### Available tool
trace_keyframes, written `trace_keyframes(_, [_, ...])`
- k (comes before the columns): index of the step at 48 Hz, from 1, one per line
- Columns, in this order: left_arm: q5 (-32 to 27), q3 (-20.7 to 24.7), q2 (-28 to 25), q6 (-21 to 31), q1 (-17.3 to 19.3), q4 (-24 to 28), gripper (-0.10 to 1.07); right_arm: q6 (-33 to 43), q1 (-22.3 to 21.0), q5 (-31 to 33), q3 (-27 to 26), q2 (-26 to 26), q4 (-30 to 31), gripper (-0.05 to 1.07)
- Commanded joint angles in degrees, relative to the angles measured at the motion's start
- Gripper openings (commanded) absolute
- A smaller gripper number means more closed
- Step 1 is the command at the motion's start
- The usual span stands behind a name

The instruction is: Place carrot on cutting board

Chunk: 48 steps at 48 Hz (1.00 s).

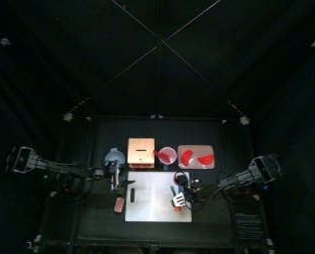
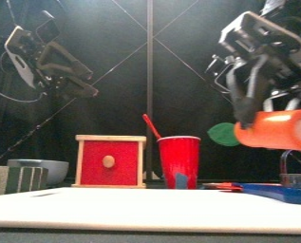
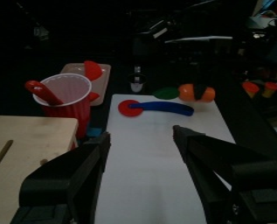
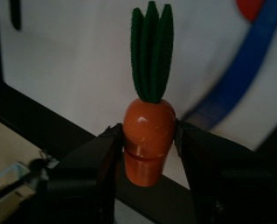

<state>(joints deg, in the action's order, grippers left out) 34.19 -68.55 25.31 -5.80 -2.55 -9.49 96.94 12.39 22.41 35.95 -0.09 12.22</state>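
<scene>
My right gripper (image 4: 148, 153) is shut on an orange toy carrot (image 4: 150, 131) with a green top (image 4: 152, 48). It holds the carrot lying sideways in the air above the white cutting board (image 1: 149, 198), over its right part. The front view shows the carrot (image 2: 277, 129) well above the board (image 2: 127, 210). The carrot also shows in the left wrist view (image 3: 197, 92). My left gripper (image 3: 138, 175) is open and empty, high over the board's left side (image 1: 116, 181).
A red box in a wooden frame (image 2: 111, 161), a red cup (image 2: 178, 161) with a red stick in it, and a red dish (image 1: 196, 155) stand behind the board. A blue utensil (image 3: 164, 108) lies on the board under the carrot.
</scene>
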Motion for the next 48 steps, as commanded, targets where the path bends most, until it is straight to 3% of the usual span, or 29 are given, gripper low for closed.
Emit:
trace_keyframes(1, [0.18,0.62,0.18,0.0,-0.09,-0.09,0.93,0.35,-1.32,-1.49,-3.43,1.32,0.18,0.58])
trace_keyframes(9, [0.18,0.53,0.09,0.0,-0.26,0.0,0.93,0.53,-2.37,-1.49,-9.84,8.17,-0.97,0.58])
trace_keyframes(17, [0.18,0.18,0.18,-0.09,-0.26,0.0,0.93,0.62,-2.9,-0.62,-12.74,11.69,-2.2,0.59])
trace_keyframes(24, [0.18,-0.09,0.09,-0.09,-0.26,0.09,0.93,0.53,-3.69,0.35,-12.74,11.87,-2.64,0.6])
trace_keyframes(38, [0.18,-0.88,0.18,-0.09,-0.26,0.09,0.93,0.53,-5.01,2.2,-12.74,13.01,-2.46,0.8])
trace_keyframes(48, [0.18,-1.05,0.09,-0.09,-0.26,0.09,0.93,0.53,-4.92,3.43,-13.36,13.1,-2.64,0.83])
